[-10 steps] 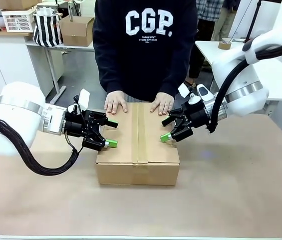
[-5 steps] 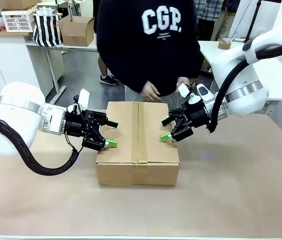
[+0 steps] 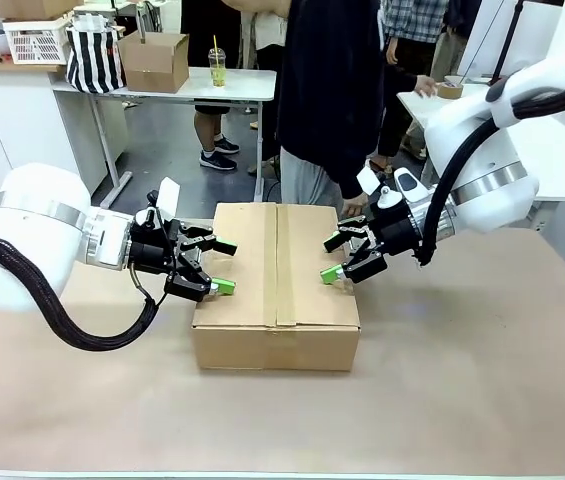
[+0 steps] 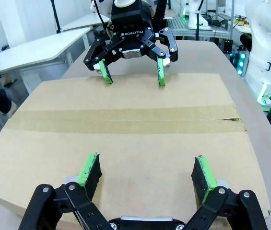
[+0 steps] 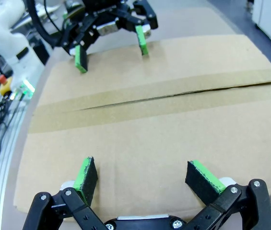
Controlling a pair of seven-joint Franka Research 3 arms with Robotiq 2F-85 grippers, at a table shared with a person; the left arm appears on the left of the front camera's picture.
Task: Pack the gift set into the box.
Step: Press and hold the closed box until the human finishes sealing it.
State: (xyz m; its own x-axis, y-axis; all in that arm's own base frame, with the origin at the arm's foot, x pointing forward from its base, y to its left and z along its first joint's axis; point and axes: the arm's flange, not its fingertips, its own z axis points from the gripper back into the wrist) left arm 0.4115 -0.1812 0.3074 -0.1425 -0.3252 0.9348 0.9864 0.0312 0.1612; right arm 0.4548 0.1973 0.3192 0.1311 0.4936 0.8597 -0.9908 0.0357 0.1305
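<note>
Cardboard box; L tool, R tool spread.

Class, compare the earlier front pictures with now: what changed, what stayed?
The person let go of the box at its far edge, turned and moved off toward picture right. The taped box, the left gripper and the right gripper, both open at its sides, stayed put.

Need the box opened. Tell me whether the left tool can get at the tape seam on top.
Probably yes. The left tool hangs open at the box edge, with bare cardboard between it and the tape seam.
</note>
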